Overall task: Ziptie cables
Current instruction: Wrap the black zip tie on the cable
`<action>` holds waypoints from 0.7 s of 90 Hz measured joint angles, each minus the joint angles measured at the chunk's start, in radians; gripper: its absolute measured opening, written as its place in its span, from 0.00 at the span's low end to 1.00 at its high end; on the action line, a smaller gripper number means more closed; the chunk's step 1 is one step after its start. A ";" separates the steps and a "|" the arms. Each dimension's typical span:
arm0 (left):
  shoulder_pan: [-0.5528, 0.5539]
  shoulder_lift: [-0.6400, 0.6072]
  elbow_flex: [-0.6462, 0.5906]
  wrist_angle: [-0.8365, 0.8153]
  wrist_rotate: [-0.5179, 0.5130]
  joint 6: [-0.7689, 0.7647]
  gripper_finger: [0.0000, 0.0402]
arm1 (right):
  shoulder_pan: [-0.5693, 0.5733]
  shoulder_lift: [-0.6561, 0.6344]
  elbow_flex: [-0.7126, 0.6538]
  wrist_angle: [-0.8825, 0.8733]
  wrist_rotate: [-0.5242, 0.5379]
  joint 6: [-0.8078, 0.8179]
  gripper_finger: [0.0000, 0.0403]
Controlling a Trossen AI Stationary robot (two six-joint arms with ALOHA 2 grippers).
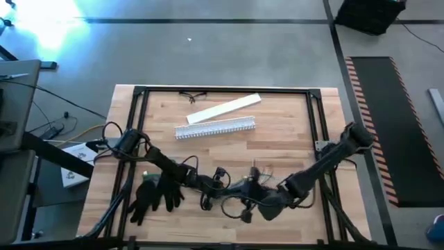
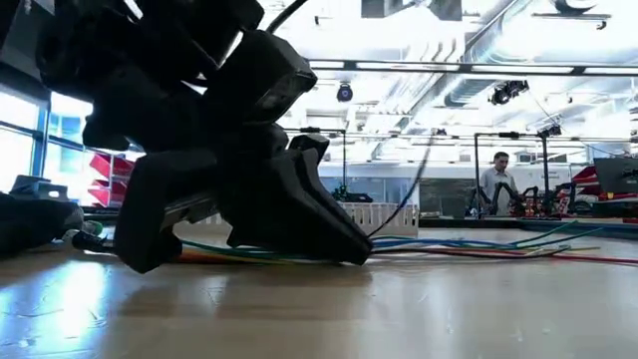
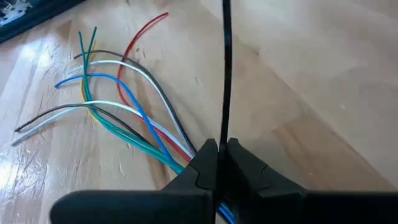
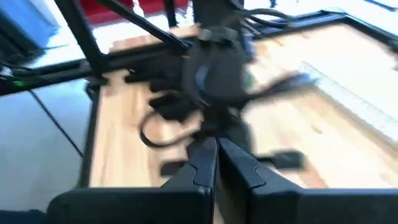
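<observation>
Left tool (image 3: 217, 155) clamped on black ziptie (image 3: 226, 68) above cables (image 3: 124, 106) near surface front edge; right tool (image 4: 216, 152) closed, apparently empty. Ziptie best kept taut, bundle gathered tight.

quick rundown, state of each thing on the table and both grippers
cables: bundled at the left gripper, free ends fanned out on the table
zip tie: thin black strip, upright, pinched by the left gripper
left gripper: shut on the zip tie, low over the cables
right gripper: shut, near the left gripper
slotted channel: lying flat, untouched
black gloves: lying flat by the left arm
</observation>
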State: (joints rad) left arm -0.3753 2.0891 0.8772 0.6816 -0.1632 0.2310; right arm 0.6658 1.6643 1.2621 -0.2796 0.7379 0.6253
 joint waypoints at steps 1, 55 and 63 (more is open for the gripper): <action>0.000 0.000 0.000 0.003 0.000 -0.003 0.00 | 0.003 -0.007 0.000 -0.017 0.000 0.013 0.02; 0.032 -0.060 -0.062 0.094 -0.057 -0.046 0.00 | 0.315 0.204 -0.001 -0.575 -0.065 0.547 0.45; 0.050 -0.077 -0.096 0.165 0.004 -0.065 0.00 | 0.307 0.302 -0.001 -0.512 -0.043 0.616 0.45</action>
State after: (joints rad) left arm -0.3256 2.0125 0.7815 0.8461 -0.1591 0.1660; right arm 0.9726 1.9659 1.2610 -0.7914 0.6952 1.2411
